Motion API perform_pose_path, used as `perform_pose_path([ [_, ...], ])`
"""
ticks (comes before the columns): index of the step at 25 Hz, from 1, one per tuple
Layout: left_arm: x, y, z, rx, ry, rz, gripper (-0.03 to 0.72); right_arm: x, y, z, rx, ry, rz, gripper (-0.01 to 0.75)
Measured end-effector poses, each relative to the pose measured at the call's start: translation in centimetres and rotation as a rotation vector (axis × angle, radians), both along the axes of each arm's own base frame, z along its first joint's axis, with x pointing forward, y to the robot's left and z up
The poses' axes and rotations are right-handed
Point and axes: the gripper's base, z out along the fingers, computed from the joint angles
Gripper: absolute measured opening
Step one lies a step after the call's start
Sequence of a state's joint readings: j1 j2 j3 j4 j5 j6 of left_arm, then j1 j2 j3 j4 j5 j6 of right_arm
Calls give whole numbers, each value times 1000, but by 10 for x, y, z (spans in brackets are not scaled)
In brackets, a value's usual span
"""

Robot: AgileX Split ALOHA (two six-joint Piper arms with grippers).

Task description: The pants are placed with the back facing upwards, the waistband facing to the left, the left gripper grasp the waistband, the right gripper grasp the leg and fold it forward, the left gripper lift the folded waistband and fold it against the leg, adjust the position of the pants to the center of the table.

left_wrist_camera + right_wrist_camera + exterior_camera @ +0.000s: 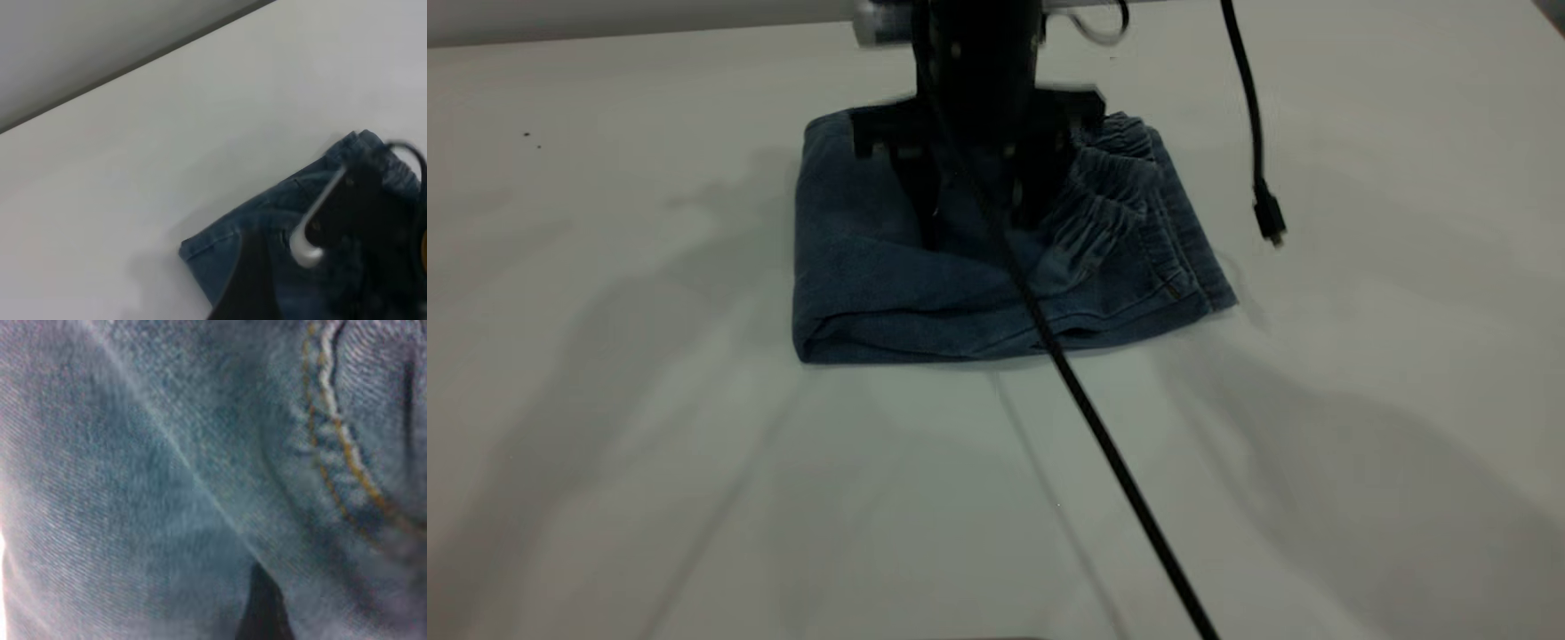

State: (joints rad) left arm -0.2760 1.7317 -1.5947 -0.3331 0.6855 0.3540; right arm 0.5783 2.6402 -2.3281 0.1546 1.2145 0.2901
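Cable [1103, 427]: black, slanting across the bundle's near edge.
Left gripper [243, 283]: over the bundle; grip unreadable.
Pants [871, 267]: folded square on the table [605, 444], toward its far side.
Right gripper [983, 213]: splayed, pressing denim, grasping nothing.
Waistband [1112, 196]: ruched, topmost, right.
Risk: 1 snagging finger or the cable could peel the fold open.

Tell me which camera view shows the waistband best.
The exterior view: the ruched waistband lies on top of the folded pants, at their right, beside a black gripper. The left wrist view catches only a blurred corner; the right wrist view shows close denim and stitching, no ruching.
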Motion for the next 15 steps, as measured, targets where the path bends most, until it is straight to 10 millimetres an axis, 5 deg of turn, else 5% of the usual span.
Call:
perform_pose_path([
  [7,-31,7,37,-2,-29,-29,590,9,1,97,77,-244,106,469],
  [15,-78,17,70,19,19,-89,590,-26,-21,237,174,-501,227,469],
])
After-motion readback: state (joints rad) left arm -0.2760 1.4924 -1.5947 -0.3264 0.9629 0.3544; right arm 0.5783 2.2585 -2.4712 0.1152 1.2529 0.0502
